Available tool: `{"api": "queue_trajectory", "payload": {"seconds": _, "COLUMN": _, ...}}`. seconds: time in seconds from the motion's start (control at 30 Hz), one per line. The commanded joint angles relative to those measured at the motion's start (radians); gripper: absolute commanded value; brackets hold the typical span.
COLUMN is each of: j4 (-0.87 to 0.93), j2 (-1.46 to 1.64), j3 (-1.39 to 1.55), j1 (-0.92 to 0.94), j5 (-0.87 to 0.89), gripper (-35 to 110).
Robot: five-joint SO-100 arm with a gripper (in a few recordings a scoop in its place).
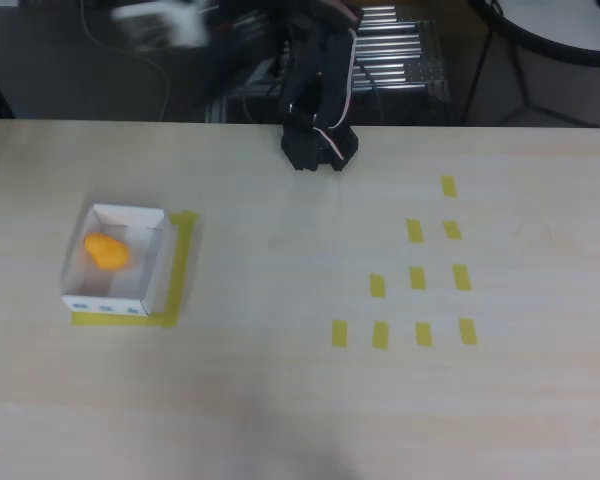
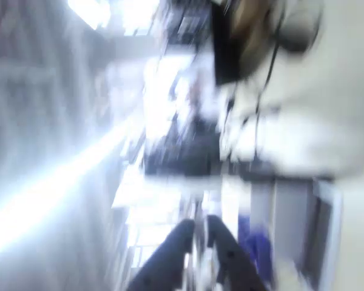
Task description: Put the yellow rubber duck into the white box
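In the overhead view the yellow rubber duck (image 1: 107,250) lies inside the white box (image 1: 152,262) at the table's left, towards the box's far-left corner. The box stands on a yellow tape square and has small blue marks on its near wall. The black arm (image 1: 318,100) rises from its base at the table's far edge and reaches back and to the left. My gripper (image 1: 160,25) is a dark motion-blurred shape high beyond the table's far edge, far from the box. In the blurred wrist view my two dark fingers (image 2: 170,251) stand close together with nothing between them, the gripper (image 2: 200,223) pointing at the room.
Several short yellow tape strips (image 1: 417,278) mark the right half of the table. A metal rack (image 1: 400,50) stands behind the arm's base (image 1: 318,148), and a round white table (image 1: 565,25) shows at the top right.
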Motion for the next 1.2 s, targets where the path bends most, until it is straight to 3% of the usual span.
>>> {"api": "queue_trajectory", "payload": {"seconds": 0.0, "j4": -0.043, "j2": 0.499, "j3": 0.716, "j1": -0.334, "j5": 0.043, "gripper": 0}}
{"api": "queue_trajectory", "payload": {"seconds": 0.13, "j4": 0.028, "j2": 0.730, "j3": 1.124, "j1": -0.337, "j5": 0.057, "gripper": 0}}
{"api": "queue_trajectory", "payload": {"seconds": 0.37, "j4": 0.032, "j2": 0.730, "j3": 1.378, "j1": -0.299, "j5": 0.103, "gripper": 0}}
{"api": "queue_trajectory", "payload": {"seconds": 1.17, "j4": 0.028, "j2": 0.730, "j3": 1.381, "j1": -0.282, "j5": 0.121, "gripper": 0}}
